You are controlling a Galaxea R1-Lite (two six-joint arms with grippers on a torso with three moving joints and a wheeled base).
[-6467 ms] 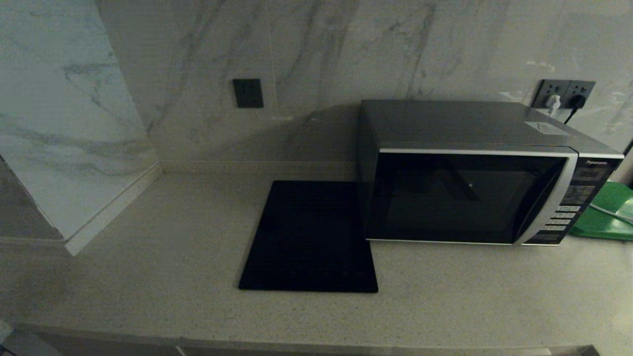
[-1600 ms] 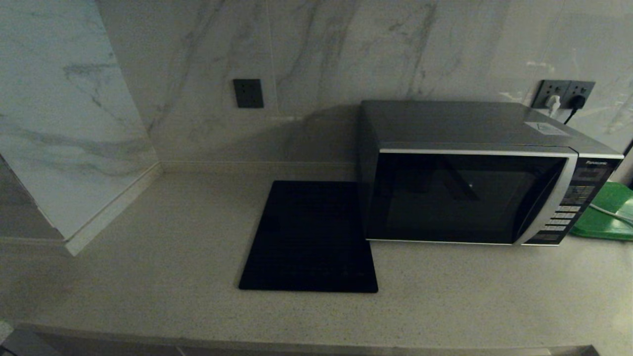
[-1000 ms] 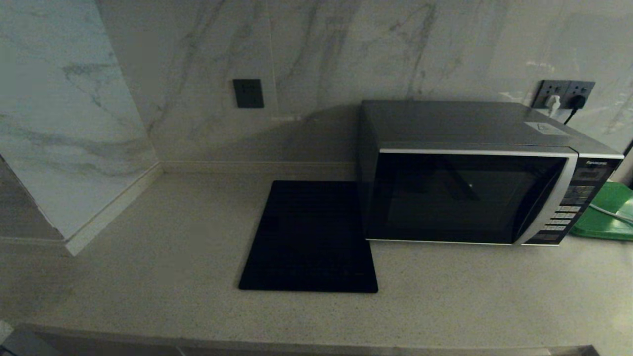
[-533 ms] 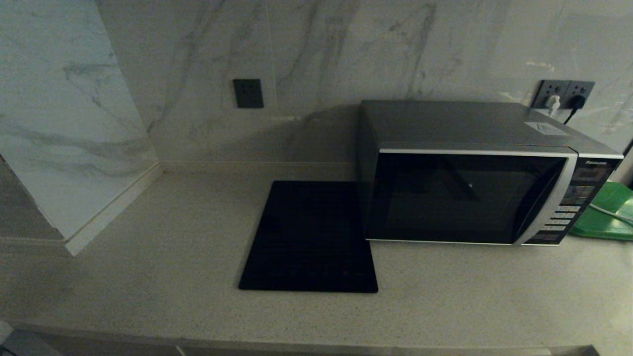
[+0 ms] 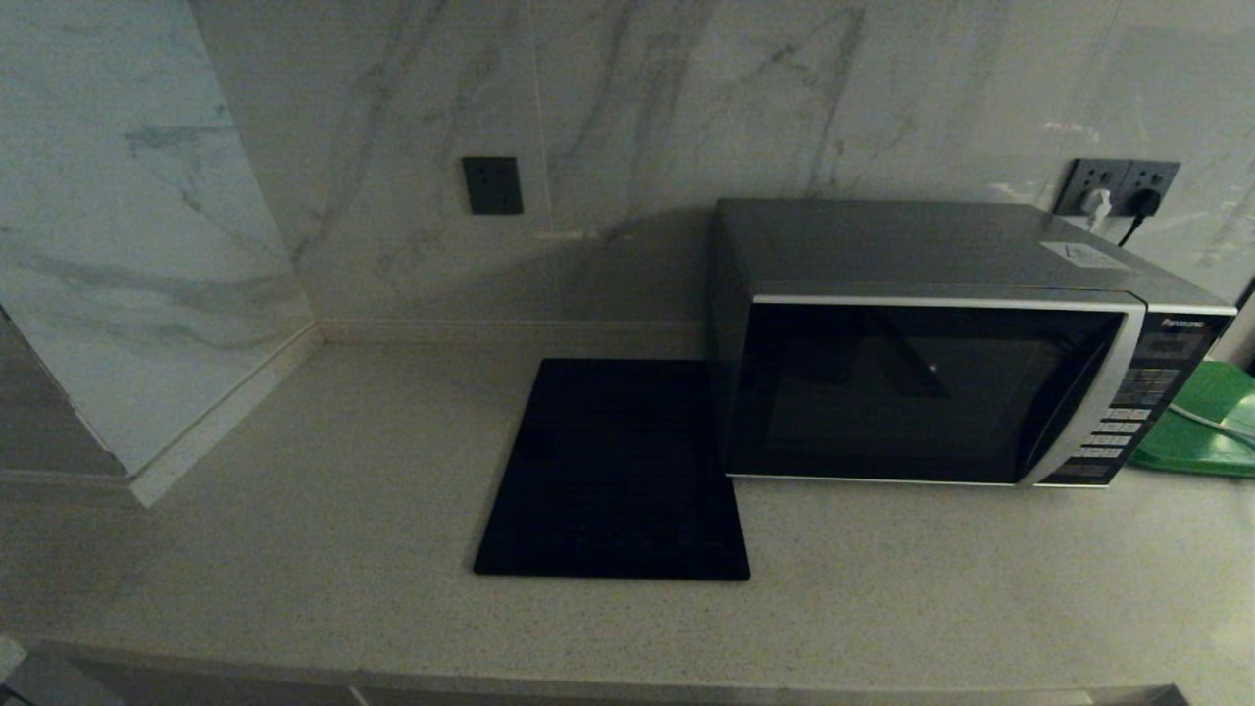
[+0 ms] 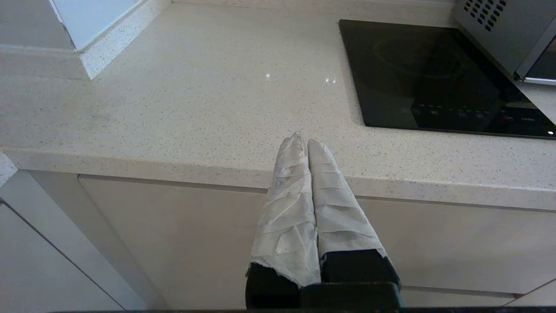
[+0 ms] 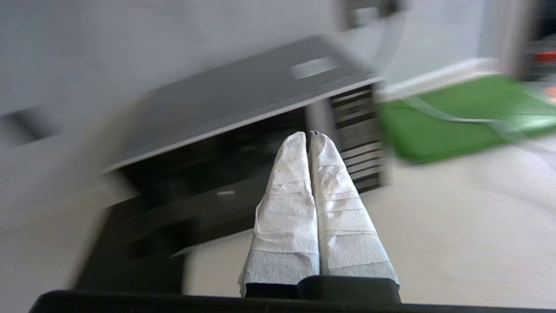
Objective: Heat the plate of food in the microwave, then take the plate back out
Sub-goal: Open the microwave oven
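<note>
Your right gripper (image 7: 308,134), fingers pressed together, points at the microwave (image 5: 941,363), which stands door-closed at the counter's (image 5: 294,549) back right, while your left gripper (image 6: 303,140), likewise pinched, hangs by the counter's front edge.

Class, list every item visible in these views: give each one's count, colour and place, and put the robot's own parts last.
microwave: one, dark grey with black door shut, on the counter's right
black slab: one, black, flat on the counter, left of the microwave
green board: one, green, right of the microwave
sockets: two, dark, both with plugs, on the wall behind the microwave
wall plate: one, dark, on the wall
counter: one, pale speckled
left gripper: one, white-wrapped, shut, by the counter's front edge
right gripper: one, white-wrapped, shut, facing the microwave
</note>
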